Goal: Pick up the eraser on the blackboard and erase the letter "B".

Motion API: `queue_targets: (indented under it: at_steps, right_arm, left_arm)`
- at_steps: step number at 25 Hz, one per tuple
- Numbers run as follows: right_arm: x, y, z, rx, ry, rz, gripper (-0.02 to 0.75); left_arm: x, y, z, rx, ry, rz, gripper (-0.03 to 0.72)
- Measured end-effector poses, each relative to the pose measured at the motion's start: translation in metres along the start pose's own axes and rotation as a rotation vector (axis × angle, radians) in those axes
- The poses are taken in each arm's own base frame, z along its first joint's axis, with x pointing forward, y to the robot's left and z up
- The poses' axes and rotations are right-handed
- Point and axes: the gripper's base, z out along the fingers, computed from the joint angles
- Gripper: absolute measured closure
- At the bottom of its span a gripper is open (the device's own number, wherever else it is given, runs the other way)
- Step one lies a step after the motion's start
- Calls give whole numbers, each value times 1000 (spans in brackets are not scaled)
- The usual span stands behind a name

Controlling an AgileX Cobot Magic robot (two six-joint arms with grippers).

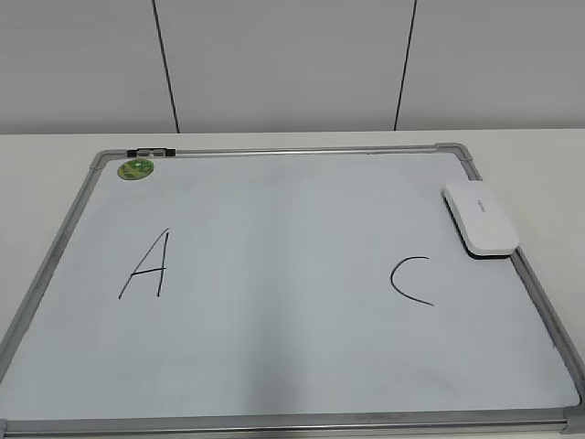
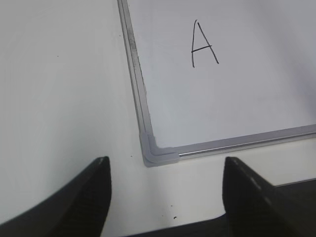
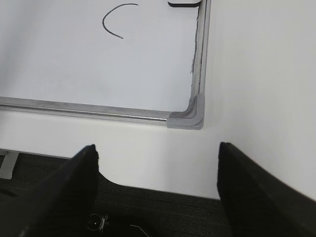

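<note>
The eraser [image 1: 481,219] lies at the blackboard's [image 1: 274,366] right edge, just above the C [image 1: 409,280]. Between A [image 1: 148,264] and C the board is blank. Both grippers, left [image 2: 167,170] and right [image 3: 157,158], hover spread apart, holding nothing, over the bench [image 2: 59,89].

The blackboard [image 1: 274,366] runs past the exterior view's bottom edge, its two near corners cropped. On the eraser [image 1: 481,218] the grey lettering is too small to read; the right wrist view shows only a dark sliver of it at the top edge [image 3: 184,3]. The green magnet's [image 1: 135,168] pattern is indistinct.
</note>
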Motion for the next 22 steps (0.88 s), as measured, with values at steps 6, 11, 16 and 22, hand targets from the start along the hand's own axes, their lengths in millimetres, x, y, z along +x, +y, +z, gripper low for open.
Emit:
queue_targets:
  at_steps: [6, 11, 16, 22]
  right_arm:
    - [0, 0, 1, -1, -6, 0, 183]
    - [0, 0, 1, -1, -6, 0, 183]
    - [0, 0, 1, 0, -8, 0, 183]
    - [0, 0, 0, 1, -14, -1, 183]
  left_arm:
    - [0, 0, 1, 0, -1, 4, 193]
    - [0, 0, 1, 0, -3, 4, 211]
    - [0, 0, 1, 0, -3, 4, 213]
    - [1, 0, -1, 2, -14, 6, 225]
